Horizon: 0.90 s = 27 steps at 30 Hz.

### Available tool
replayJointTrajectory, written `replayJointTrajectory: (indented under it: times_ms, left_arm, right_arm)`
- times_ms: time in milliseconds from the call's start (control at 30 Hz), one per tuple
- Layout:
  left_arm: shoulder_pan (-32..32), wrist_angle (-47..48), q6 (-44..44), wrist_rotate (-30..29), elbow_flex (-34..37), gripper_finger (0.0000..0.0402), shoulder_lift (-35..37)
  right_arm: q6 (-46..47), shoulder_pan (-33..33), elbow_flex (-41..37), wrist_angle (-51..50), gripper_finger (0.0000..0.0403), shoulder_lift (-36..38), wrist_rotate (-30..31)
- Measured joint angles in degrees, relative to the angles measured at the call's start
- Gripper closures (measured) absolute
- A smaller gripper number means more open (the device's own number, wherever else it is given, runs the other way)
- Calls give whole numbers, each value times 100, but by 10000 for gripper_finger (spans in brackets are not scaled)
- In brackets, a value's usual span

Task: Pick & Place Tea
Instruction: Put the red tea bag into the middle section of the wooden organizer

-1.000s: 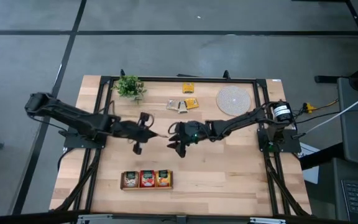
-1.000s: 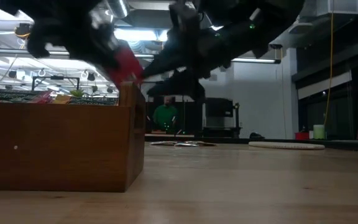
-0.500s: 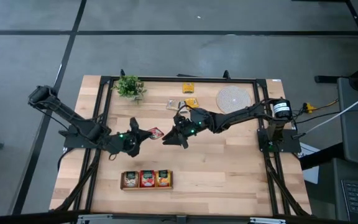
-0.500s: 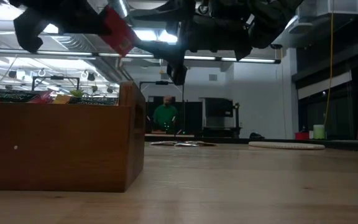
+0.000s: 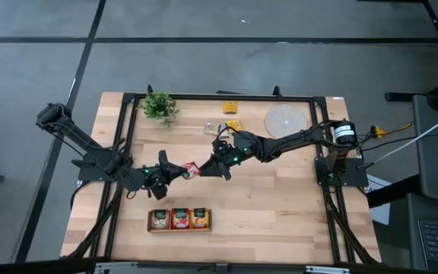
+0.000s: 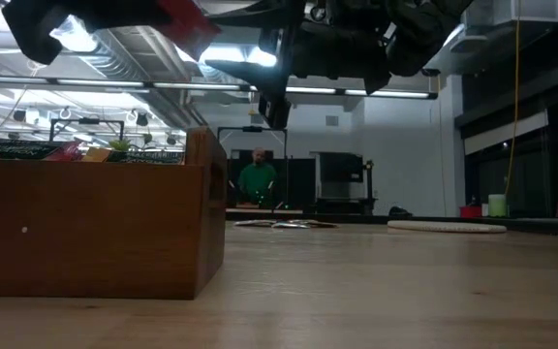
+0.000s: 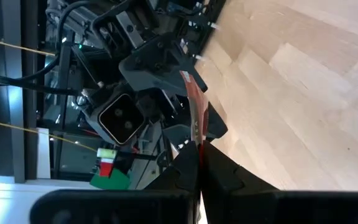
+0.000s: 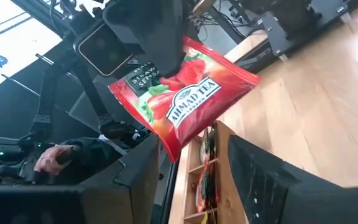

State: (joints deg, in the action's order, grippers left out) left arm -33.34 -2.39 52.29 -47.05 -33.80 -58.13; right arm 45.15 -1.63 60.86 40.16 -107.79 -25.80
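Two dark arms reach toward each other over the middle of the table (image 5: 280, 198), both lifted off its surface. From the left side, the left arm reaches in high, folded at the elbow, and its left pincer (image 5: 179, 172) is clenched on a red tea sachet (image 5: 192, 168), gripping it by one edge so that the packet sticks out toward the other arm; in the left wrist view the sachet (image 7: 194, 115) shows edge-on, pinched between the two closed fingers. The right arm comes in from the table's right edge, bent at the elbow, and its right pincer (image 5: 220, 169) hangs just beside the sachet with its fingers spread wide and nothing between them; in the right wrist view the red sachet (image 8: 188, 99) hangs in front of those parted fingers, printed with strawberries and white lettering. Nearer the front edge sits a long wooden tray (image 5: 179, 229) with three compartments, each filled with sachets: a yellowish stack on the left, red in the middle, orange on the right. Loose sachets (image 5: 231, 108) lie at the far side of the table, between a small potted plant (image 5: 158, 106) and a round pale woven mat (image 5: 285, 121). A person in green (image 6: 256, 181) stands far off in the room behind.
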Motion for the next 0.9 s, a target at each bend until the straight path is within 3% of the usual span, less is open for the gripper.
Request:
replayJointTrajectory:
  times_ms: [333,667,900]
  left_arm:
    - [15,-60,150,265,0,398,0]
    - [42,-633,1108,10,0,398,-281]
    - [129,-694,1052,-41,0,391,-369]
  right_arm:
    - [111,-5,0,515,220,0,-283]
    - [238,-10,0,585,302,0,-391]
    - [108,-26,0,498,350,0,-378]
